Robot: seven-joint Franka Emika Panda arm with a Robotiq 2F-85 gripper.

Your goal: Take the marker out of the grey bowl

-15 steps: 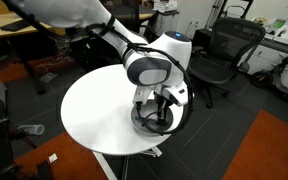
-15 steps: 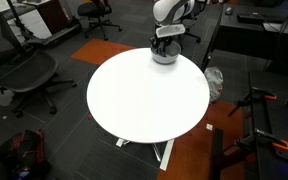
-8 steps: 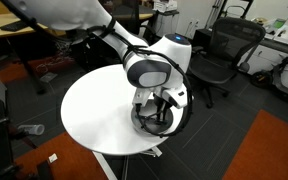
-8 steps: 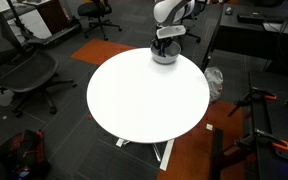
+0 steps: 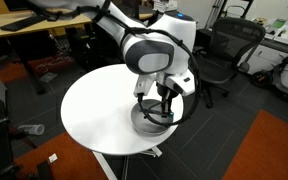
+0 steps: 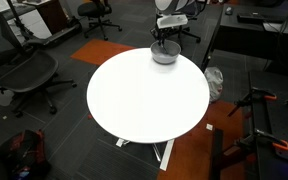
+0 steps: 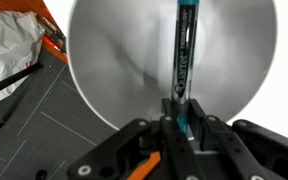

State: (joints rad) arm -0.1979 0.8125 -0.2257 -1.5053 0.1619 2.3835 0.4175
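The grey bowl (image 7: 114, 60) is seen as smooth plastic with a soft, matt finish. The marker (image 7: 182, 50), viewed against the bowl, is rendered in glossy plastic, dark with a teal section. The gripper (image 7: 177, 120) is finished in matt black. The tabletop (image 6: 144, 100) beneath the bowl is shown as smooth, matt white.

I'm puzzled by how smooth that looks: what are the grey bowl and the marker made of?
The grey bowl looks like matt plastic: grey, with soft shadows, though metal is possible. The marker looks like smooth plastic: dark barrel, teal section, pale print along it.
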